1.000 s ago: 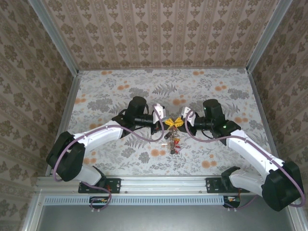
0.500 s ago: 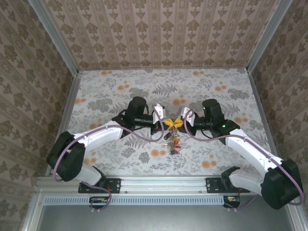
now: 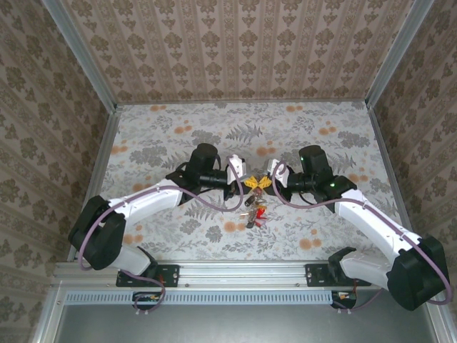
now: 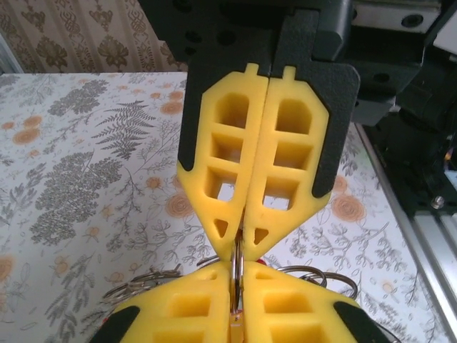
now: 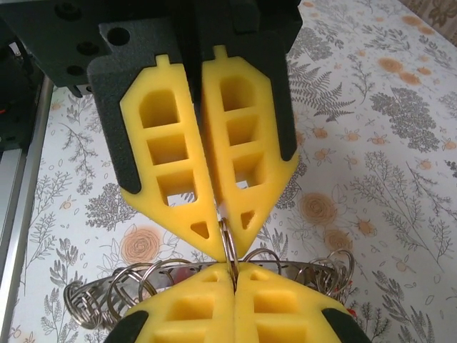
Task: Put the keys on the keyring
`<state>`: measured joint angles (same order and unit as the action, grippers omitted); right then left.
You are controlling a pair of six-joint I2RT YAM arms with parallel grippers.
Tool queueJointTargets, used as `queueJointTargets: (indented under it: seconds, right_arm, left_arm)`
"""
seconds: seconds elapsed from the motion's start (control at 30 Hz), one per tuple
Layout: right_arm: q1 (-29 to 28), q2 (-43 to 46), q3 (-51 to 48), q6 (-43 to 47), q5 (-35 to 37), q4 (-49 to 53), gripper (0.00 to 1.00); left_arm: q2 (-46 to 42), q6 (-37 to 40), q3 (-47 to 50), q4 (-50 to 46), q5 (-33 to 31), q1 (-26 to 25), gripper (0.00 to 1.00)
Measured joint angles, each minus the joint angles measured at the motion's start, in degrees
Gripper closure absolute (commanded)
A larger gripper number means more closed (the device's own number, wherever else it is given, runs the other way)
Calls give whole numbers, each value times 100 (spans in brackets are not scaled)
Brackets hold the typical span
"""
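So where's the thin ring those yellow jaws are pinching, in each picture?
Left wrist: thin ring, lower centre, between jaw tips.
Right wrist: the ring, lower centre again.
Top external: too small to see, where the jaws meet.
Shared landmark: yellow jaws meeting tip to tip.

My left end effector (image 3: 249, 183) and my right end effector (image 3: 263, 181) meet tip to tip near the middle of the surface (image 3: 164, 136). The left one is at 9 o'clock of the meeting point and the right one at 3 o'clock. The keyring (image 5: 228, 246) sits pinched between both pairs of tips. The keys (image 3: 255, 211) bunch at 6 o'clock from there, nearer my bases.
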<state>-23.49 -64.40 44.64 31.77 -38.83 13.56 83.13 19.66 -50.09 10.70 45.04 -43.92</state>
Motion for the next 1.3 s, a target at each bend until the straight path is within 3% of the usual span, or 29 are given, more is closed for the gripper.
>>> queueJointTargets:
  seconds: [0.27,0.53,0.97,1.1,1.3]
  right_arm:
    - [-122,7,210,186,299,417,100]
    - [-247,7,332,284,479,560,100]
    - [-273,103,332,256,540,557,99]
    - [-273,170,330,254,549,557,98]
    - [-273,256,247,238,577,501,85]
  left_arm:
    - [-24,540,-356,-796,-306,-31,79]
    - [-24,678,-494,-955,-293,-101,78]
    - [81,868,-780,-1362,-203,-105,87]
    - [83,953,-841,-1497,-168,-105,98]
    - [83,1008,-855,-1499,-105,-105,100]
